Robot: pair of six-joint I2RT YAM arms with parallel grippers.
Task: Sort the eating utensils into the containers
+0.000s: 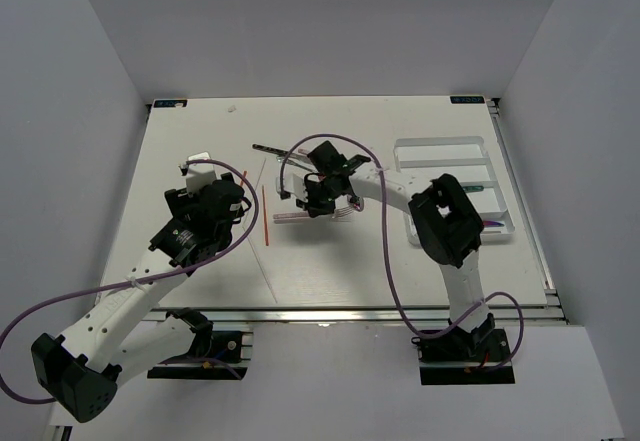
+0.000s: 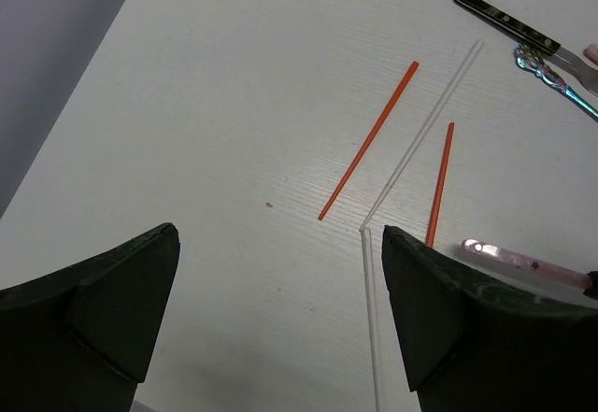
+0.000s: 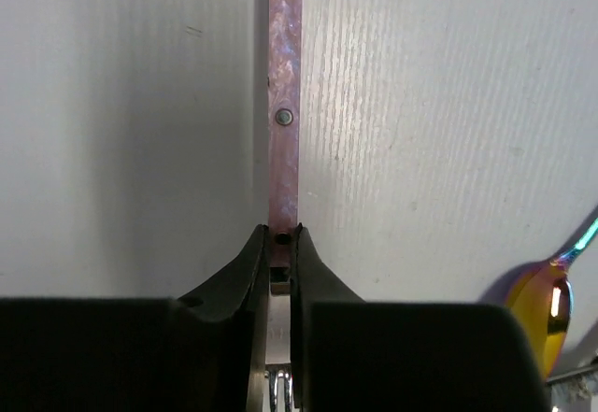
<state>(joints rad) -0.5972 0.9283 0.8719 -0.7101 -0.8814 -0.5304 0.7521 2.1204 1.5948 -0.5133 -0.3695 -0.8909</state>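
Pink-purple riveted utensil handle (image 3: 284, 104), and the right end effector (image 3: 279, 258) is clamped on one end, pinching both long edges. Bare table (image 3: 121, 132) flanks the handle; a gold iridescent spoon (image 3: 540, 302) sits near the gripped end. Off the handle's free tip lie red-orange chopsticks (image 2: 369, 141) and a white chopstick (image 2: 425, 130), facing the left end effector (image 2: 280, 309), spread wide. White cutlery tray (image 1: 440, 147): well apart from the handle.

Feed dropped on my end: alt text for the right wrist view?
The right tool is shut on a pink riveted handle running straight up the frame against the white table. A gold iridescent spoon lies lower right.
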